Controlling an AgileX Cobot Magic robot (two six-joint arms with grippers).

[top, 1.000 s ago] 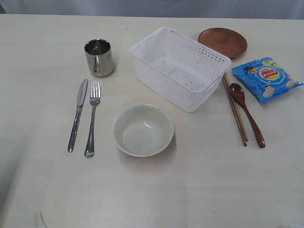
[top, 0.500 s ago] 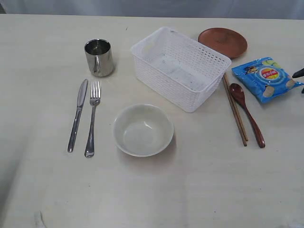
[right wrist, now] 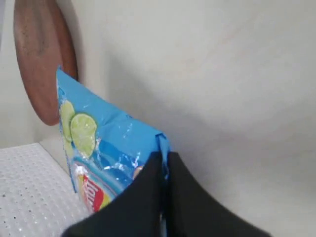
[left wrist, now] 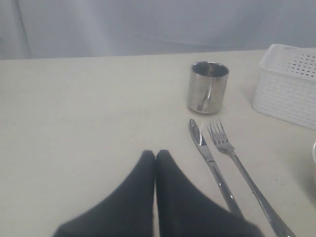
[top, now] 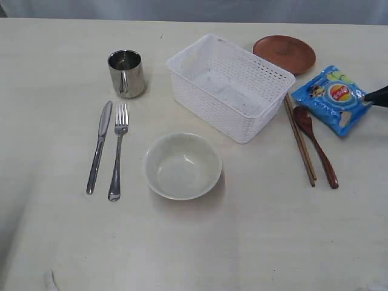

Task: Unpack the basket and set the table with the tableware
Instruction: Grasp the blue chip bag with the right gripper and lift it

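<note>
- Cream table [top: 273, 242]: bowl [top: 182, 167], mug [top: 127, 74], knife [top: 100, 145] and fork [top: 118, 151] laid out; white basket [top: 209, 106] looks empty.
- My right pincer [right wrist: 162, 157] is clamped on the seam of the blue snack bag [right wrist: 106, 138]; light, slippery film, so I judge a seam grip suits.
- My left pincer [left wrist: 155, 155] is closed, empty.

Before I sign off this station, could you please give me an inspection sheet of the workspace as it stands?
Surface: table, cream, no spills seen.
Job's things: basket looks empty; mug, knife, fork, bowl, chopsticks, spoon and plate lie out on the table.
Clutter: snack bag, near the spoon, pinched at one edge.
Hands: right hand shut on the snack bag; left hand shut, holding nothing.
Cables: nothing seen.
Surroundings: plain grey backdrop behind the table.
</note>
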